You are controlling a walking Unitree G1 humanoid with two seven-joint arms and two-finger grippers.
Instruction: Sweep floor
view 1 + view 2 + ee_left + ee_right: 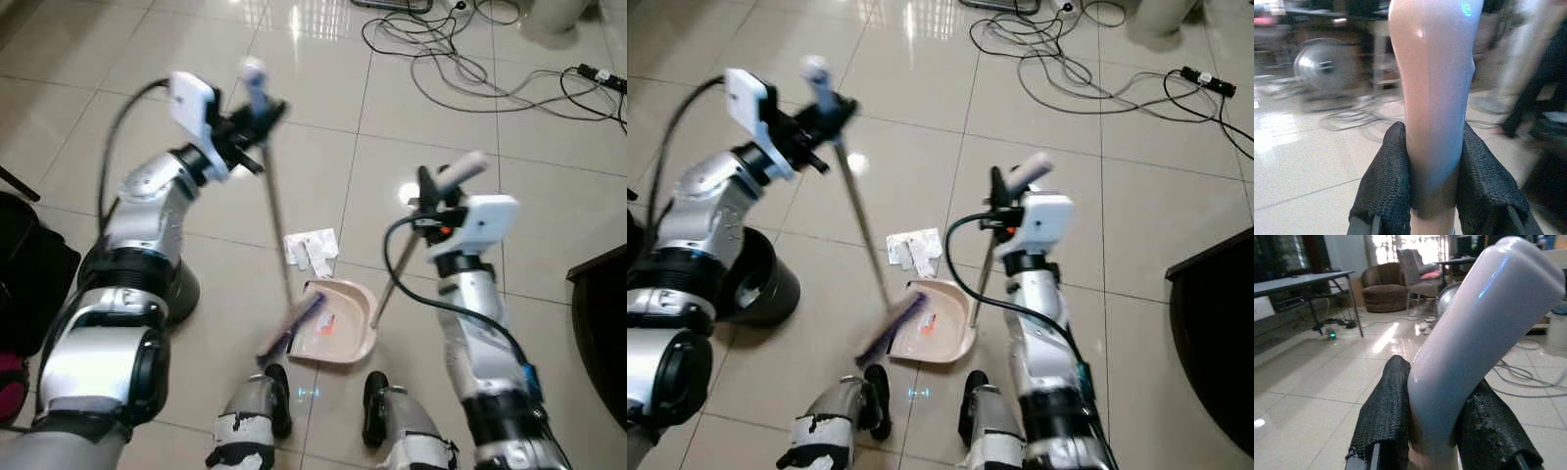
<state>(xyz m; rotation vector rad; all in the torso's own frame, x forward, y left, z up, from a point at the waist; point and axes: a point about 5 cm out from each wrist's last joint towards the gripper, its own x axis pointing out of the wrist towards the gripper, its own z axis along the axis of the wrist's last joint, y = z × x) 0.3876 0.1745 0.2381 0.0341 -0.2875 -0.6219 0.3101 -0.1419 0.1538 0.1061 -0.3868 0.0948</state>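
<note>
Your left end effector (pixel 257 116) is clenched around the top of the broom (pixel 277 245) — its purple bristles rest on the tiled floor (pixel 323 137) at the lip of the dustpan (pixel 338 323). Your right end effector (pixel 431 196) grips the dustpan's long handle (pixel 1474 347); the pink pan sits flat just ahead of your feet. Crumpled white paper (pixel 312 251) lies on the floor touching the pan's far edge — cables (pixel 460 59) trail well beyond.

Tilted purple-bristled broom (pixel 277 257) beside pale pink dustpan (pixel 340 323), crumpled white paper (pixel 312 251) on tiled floor (pixel 392 147)
</note>
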